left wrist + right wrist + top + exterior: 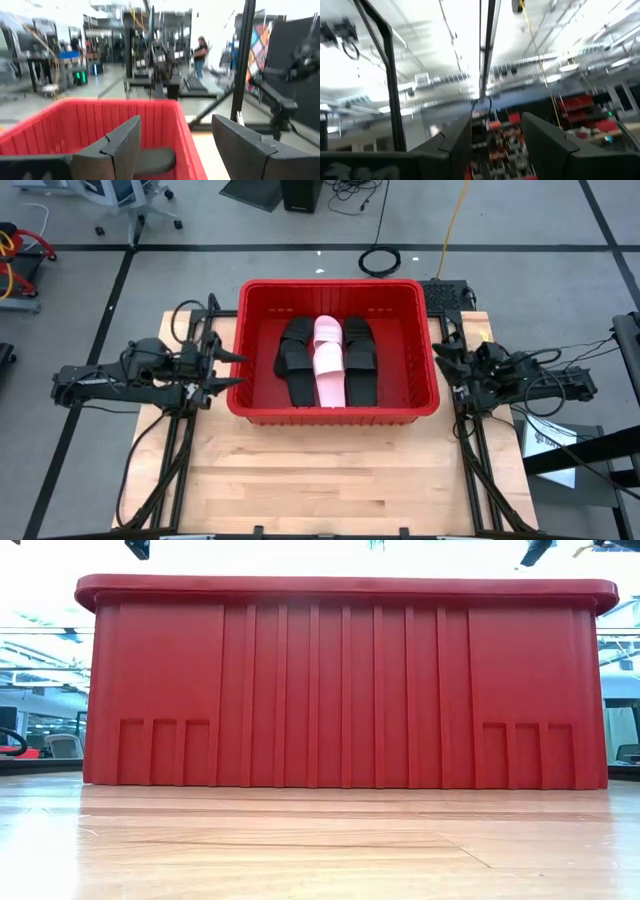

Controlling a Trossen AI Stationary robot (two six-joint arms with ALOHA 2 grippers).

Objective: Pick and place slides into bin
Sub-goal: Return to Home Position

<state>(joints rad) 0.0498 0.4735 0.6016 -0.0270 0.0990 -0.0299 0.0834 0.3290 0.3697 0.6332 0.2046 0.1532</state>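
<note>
On my left, the left hand (236, 370) hovers just beside the bin's left wall, up near the rim. Its two fingers are spread well apart with nothing between them. Through its wrist camera I look past them over a corner of the bin, and a person (201, 51) stands far off in the room behind. The bin (333, 285) sits on the far half of the bench (330, 480), between the two arms, and from bench height its ribbed red front wall nearly fills my view. The slides (328, 385) I can see lie inside it, lengthwise and side by side: black slides (294, 352) on the left, pink slides (328, 330) overlapping in the middle, more black ones on the right. I cannot count them exactly. On my right, the right hand (442, 358) waits just beside the bin's right wall, fingers apart and empty, its wrist camera tipped up toward the ceiling.
</note>
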